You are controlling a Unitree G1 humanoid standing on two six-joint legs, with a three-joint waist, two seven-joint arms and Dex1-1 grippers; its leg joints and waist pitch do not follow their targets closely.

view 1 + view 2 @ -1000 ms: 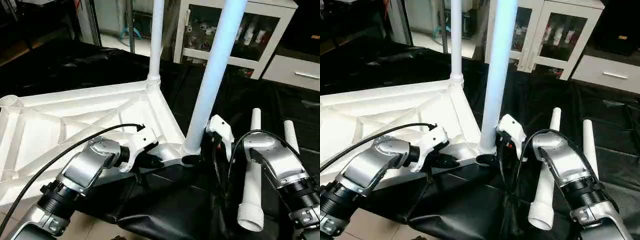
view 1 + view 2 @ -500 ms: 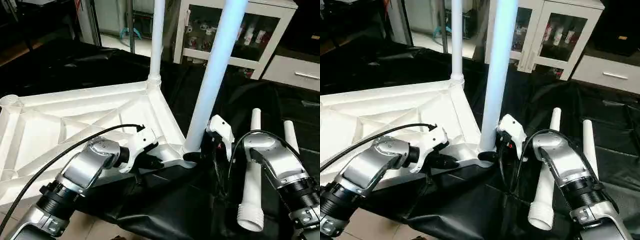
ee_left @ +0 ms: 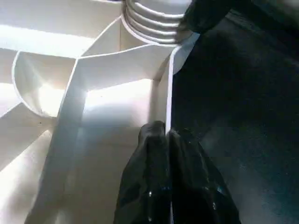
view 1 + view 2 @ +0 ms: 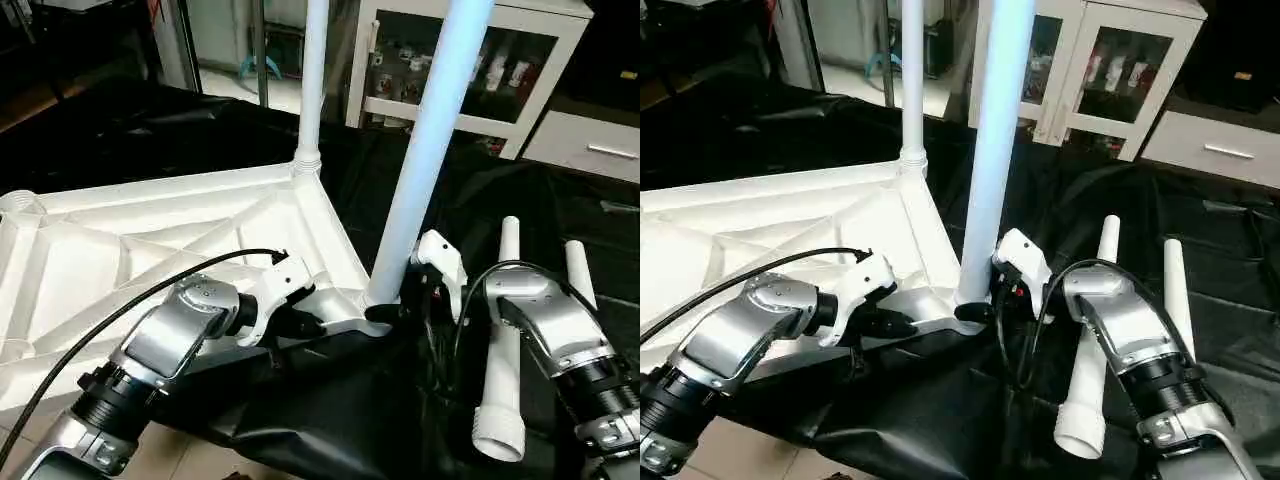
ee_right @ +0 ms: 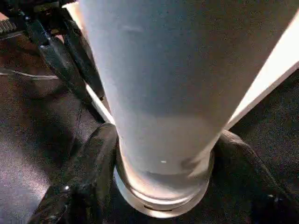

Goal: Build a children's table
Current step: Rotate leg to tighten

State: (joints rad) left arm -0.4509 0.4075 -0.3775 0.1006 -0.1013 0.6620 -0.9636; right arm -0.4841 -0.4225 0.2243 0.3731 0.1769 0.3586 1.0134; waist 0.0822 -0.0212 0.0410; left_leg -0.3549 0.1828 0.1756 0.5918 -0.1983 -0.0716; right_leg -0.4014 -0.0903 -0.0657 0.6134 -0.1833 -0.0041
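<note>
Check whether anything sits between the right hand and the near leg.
Nothing visible does: the right hand has a finger on each side of the near leg, low at its base by the tabletop corner.

A lab-like workroom: black sheeting (image 4: 330,420) over the work surface, white glass-door cabinet (image 4: 480,70) of bottles behind.
</note>
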